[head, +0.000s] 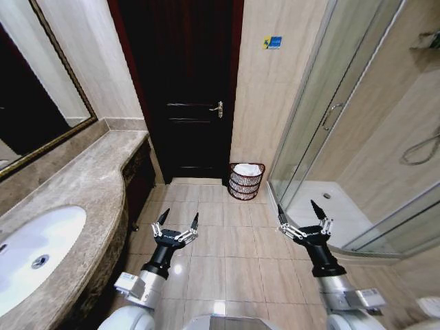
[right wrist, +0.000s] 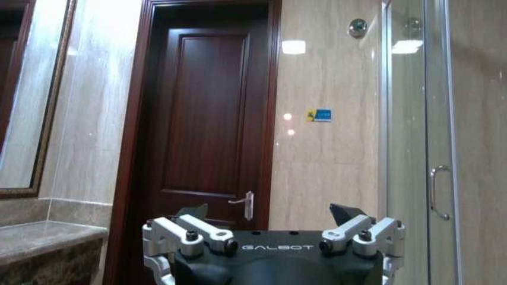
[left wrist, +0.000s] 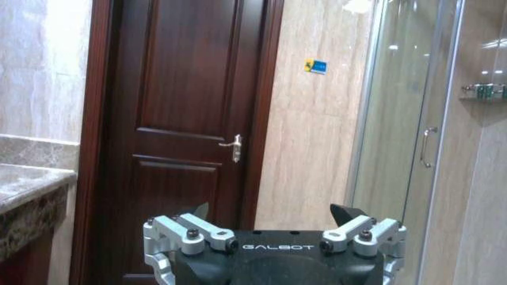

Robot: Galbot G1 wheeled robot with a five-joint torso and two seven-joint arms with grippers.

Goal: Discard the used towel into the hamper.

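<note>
Black fingertips spread wide and holding nothing, the left gripper (head: 178,221) and right gripper (head: 300,212) hover side by side above beige floor tiles (head: 227,254), apparently free to withdraw; the towel (head: 248,169) lies inside the hamper (head: 245,183), well ahead beside the dark door (head: 180,89).

The sink (head: 31,251) was cut off at the left edge of the head view. The white cloth (head: 248,169) in the hamper (head: 245,182) was too small to identify.
</note>
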